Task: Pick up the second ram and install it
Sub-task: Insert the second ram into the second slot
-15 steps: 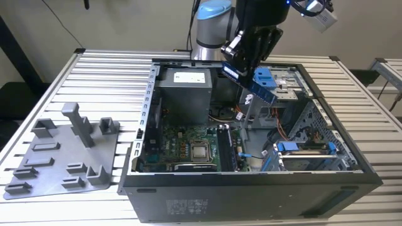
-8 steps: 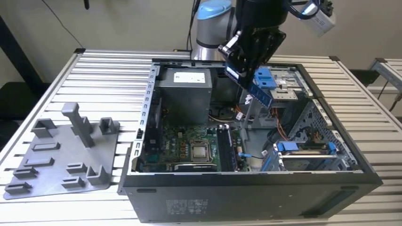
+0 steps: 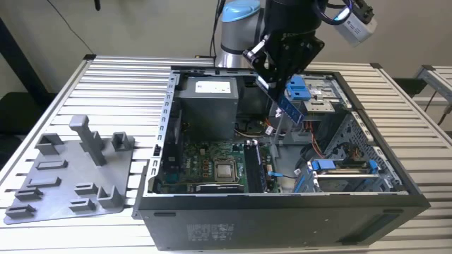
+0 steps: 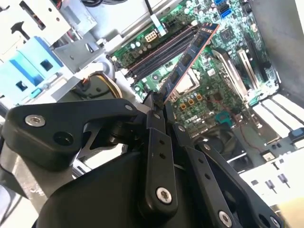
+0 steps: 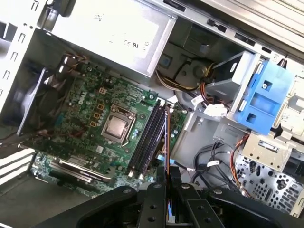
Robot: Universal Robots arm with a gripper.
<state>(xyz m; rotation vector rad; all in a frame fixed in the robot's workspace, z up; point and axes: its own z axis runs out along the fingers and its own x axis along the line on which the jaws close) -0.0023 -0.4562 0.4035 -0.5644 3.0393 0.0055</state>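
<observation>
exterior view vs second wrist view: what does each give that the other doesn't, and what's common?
Exterior view: grey parts tray on the slatted table beside the computer case, plus the power supply.
Second wrist view: end effector linkage from behind, with the RAM stick crossing the memory slots in the picture.
Both: end effector shut on the RAM stick, held tilted above the motherboard, and the blue drive clips.

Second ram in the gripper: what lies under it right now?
Held by the gripper, the second ram hangs over the memory slots, beside the processor socket. The ram's own edge covers whatever lies directly beneath.
</observation>
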